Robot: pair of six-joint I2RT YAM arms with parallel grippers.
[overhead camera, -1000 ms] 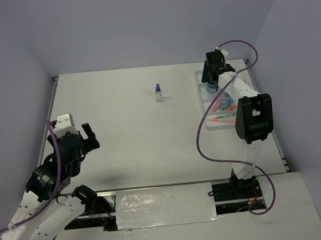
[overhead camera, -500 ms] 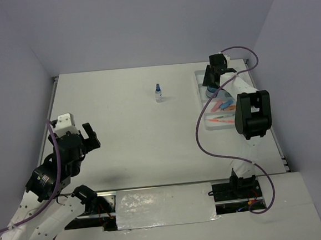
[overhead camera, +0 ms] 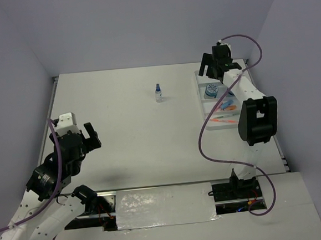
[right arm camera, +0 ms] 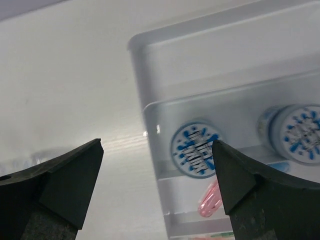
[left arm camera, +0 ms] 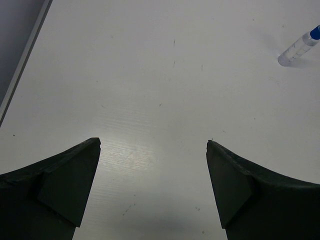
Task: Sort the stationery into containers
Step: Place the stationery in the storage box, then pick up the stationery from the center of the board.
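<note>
The tray (right arm camera: 210,55) sits at the tabletop's far right corner. Two jars (right arm camera: 194,149) lie side by side in its second compartment from the far end, with a pink piece (right arm camera: 210,197) in the next one. The right claw (right arm camera: 157,145) hangs over the tray's far end, spread and empty, which suggests a jar has just been let go. The bottle (overhead camera: 158,92) stands alone near the middle of the far edge and looks like the last thing to sort. The left claw (left arm camera: 154,142) waits spread and empty by the left edge.

A second ago the right claw was lower over the jars with narrower jaws. It has since lifted, drawn toward the far edge and widened. The bottle and left arm have not moved.
</note>
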